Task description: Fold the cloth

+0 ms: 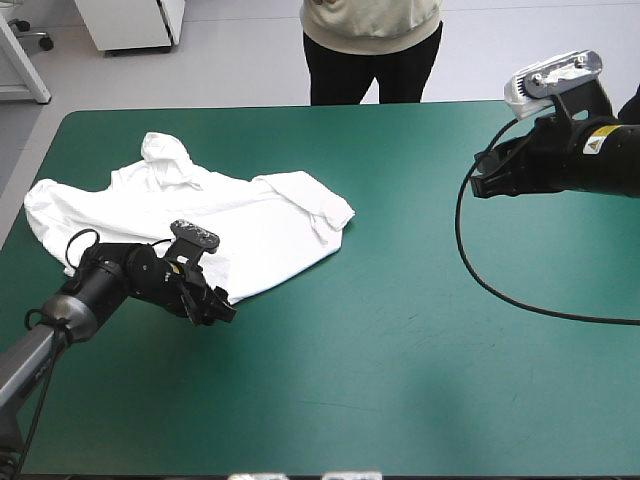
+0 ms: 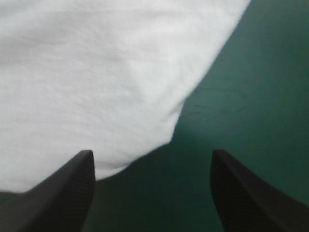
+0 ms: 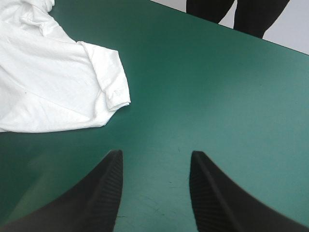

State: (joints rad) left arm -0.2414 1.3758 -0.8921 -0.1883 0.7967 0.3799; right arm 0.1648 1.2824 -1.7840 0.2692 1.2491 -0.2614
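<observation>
The white T-shirt [image 1: 190, 215] lies loosely spread on the left half of the teal-green table, with one sleeve folded over toward the middle [image 1: 320, 200]. My left gripper [image 1: 218, 308] is low at the shirt's near hem, open. In the left wrist view the shirt's edge [image 2: 96, 96] lies just ahead of the gripper [image 2: 152, 166], with nothing between the fingers. My right gripper [image 1: 482, 185] hovers above the table's far right, well away from the shirt. It stands partly open [image 3: 154, 166], and the shirt's sleeve [image 3: 108, 82] shows ahead of it.
The teal-green table [image 1: 400, 340] spreads bare from the middle to the near edge. A person stands just beyond the far edge [image 1: 370, 50], not reaching over the table.
</observation>
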